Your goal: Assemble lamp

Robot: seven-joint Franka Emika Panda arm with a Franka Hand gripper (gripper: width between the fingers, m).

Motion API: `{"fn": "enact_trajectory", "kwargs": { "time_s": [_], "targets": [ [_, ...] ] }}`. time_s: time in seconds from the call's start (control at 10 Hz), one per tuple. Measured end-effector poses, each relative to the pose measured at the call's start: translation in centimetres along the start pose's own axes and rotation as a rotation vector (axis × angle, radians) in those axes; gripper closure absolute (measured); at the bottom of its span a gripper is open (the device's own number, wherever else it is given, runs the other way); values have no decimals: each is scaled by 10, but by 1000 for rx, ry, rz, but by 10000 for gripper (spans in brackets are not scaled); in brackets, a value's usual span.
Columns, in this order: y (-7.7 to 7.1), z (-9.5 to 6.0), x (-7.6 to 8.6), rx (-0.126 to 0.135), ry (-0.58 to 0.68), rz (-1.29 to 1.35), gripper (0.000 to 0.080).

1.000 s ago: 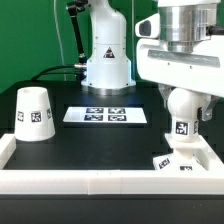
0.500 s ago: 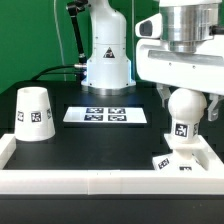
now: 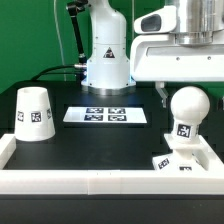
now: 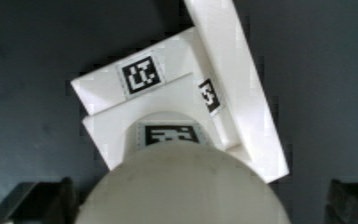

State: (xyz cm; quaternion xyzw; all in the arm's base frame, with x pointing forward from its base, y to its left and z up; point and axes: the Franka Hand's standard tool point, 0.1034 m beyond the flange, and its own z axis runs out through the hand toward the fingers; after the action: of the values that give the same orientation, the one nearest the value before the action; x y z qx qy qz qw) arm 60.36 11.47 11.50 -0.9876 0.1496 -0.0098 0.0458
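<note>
The ball-shaped bulb (image 3: 188, 106) stands upright on the flat square base (image 3: 172, 162) at the exterior view's right, in the corner of the white rim. My gripper (image 3: 189, 97) is open just above it, with one dark finger (image 3: 163, 94) to each side of the ball's top and clear of it. In the wrist view the bulb (image 4: 176, 185) fills the foreground, with the base (image 4: 158, 80) below it. My gripper (image 4: 194, 205) straddles the bulb with gaps on both sides. The tapered shade (image 3: 33, 113) stands alone at the exterior view's left.
The marker board (image 3: 105, 116) lies flat mid-table. A white raised rim (image 3: 90, 181) borders the table's front and sides. The arm's white pedestal (image 3: 107, 60) stands behind the marker board, with cables beside it.
My gripper has let go of the bulb and risen. The bulb stays standing on the base, with its whole ball now in the open. The shade has not moved.
</note>
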Motion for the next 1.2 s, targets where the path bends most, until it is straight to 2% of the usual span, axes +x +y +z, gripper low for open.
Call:
{"fn": "enact_trajectory", "kwargs": {
  "time_s": [0.7,0.9,1.2],
  "targets": [
    [8,3,4,-6,26,-605,101],
    [10,5,7,-26,71,-839,101],
    [12,4,9,-61,63,-1164,101]
  ]
}}
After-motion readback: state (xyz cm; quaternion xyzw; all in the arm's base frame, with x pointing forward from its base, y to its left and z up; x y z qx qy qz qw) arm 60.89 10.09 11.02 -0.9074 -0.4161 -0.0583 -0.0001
